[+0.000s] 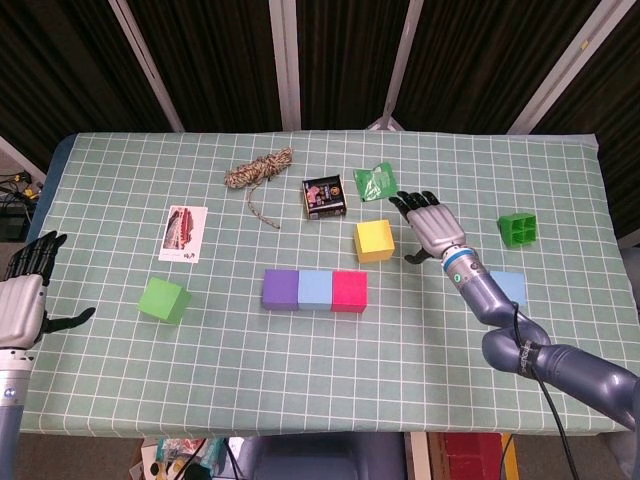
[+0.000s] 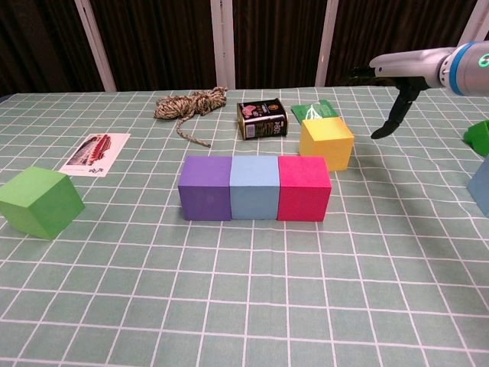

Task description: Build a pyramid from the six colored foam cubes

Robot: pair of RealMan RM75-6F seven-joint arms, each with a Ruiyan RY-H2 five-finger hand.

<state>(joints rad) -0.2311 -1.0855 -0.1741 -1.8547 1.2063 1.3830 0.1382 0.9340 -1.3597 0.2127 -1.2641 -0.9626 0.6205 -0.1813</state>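
The yellow cube sits just behind the pink end of a three-cube row: purple cube, light blue cube and pink cube, touching side to side. Being foam, it should be light and slightly yielding, with matte faces that grip well; opposite side faces look like the place to hold it, gently enough not to squash it.

The right robot hand hovers just right of the yellow cube, fingers spread, holding nothing. Another blue cube lies further right of it, the green cube well to its left.

The left robot hand waits beyond the green cube, fingers apart, holding nothing.

A small dark tin lies behind the yellow cube; its contents cannot be seen. A green four-celled tray at the far right looks empty.
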